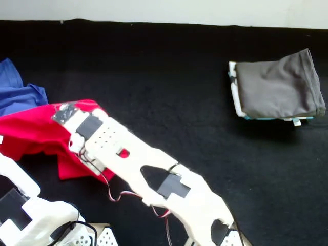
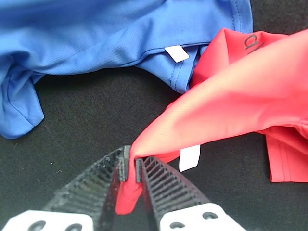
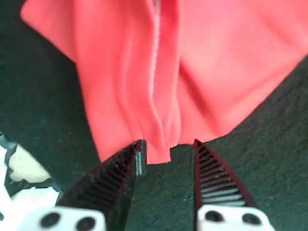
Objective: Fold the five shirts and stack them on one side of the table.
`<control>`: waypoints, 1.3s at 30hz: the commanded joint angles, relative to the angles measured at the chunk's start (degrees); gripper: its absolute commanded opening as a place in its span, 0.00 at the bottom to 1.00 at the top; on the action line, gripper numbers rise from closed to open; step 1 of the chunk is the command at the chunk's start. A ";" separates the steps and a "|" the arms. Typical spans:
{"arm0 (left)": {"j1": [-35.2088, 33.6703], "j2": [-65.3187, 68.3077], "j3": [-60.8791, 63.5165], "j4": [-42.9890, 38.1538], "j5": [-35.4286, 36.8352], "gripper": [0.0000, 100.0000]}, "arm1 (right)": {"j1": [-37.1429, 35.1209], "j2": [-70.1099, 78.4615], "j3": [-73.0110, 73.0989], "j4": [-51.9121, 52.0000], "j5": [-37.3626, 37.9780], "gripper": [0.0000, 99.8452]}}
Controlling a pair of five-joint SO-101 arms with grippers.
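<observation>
A red shirt (image 1: 31, 134) lies crumpled at the table's left, partly under the right arm (image 1: 133, 159), which stretches in from the lower right. My right gripper (image 3: 166, 150) is open, with the red shirt's (image 3: 159, 72) hem edge hanging between its fingers. My left gripper (image 2: 131, 168) is shut on a pinched corner of the red shirt (image 2: 231, 101), pulling the cloth taut. A blue shirt (image 2: 106, 33) lies loose just beyond it, also at the far left (image 1: 18, 92). A stack of folded shirts (image 1: 279, 87), grey on top, rests at the right.
The left arm's white body (image 1: 25, 207) sits at the lower left corner. Black tablecloth (image 1: 179, 77) spreads bare between the red shirt and the folded stack. A pale wall runs along the far edge.
</observation>
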 commanded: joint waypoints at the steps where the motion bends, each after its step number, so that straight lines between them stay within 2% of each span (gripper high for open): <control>1: -0.40 -0.22 -1.27 0.09 -0.62 0.01 | -2.59 -0.57 -2.15 0.31 0.70 0.15; 9: -0.40 -0.22 -1.27 0.09 -0.62 0.01 | -4.70 0.40 -2.07 -0.22 0.70 0.15; 14: -0.40 -0.40 -1.36 0.35 -0.62 0.01 | -3.74 6.99 -2.68 -0.22 0.70 0.15; 17: -0.40 -0.40 -1.36 0.44 -0.62 0.01 | -1.27 10.24 -3.82 -1.89 1.49 0.09; 19: -0.40 -0.31 -1.27 0.53 -0.53 0.01 | 1.19 11.56 -4.97 -3.12 3.25 0.01; 24: 1.45 -0.22 -0.57 1.85 -0.35 0.01 | 10.15 13.05 -8.75 -3.56 3.87 0.01; 27: 5.85 -0.75 2.07 5.63 -0.35 0.01 | 17.10 12.09 -9.98 -3.12 4.22 0.01; 31: 13.23 -0.75 5.05 9.85 0.09 0.01 | 25.89 8.04 -15.08 1.71 11.08 0.01; 36: 21.32 -0.84 3.03 13.10 11.34 0.01 | 34.59 3.30 -23.96 8.13 17.14 0.01; 39: 25.36 -0.84 0.84 14.95 13.01 0.01 | 38.37 1.01 -29.05 10.77 18.02 0.01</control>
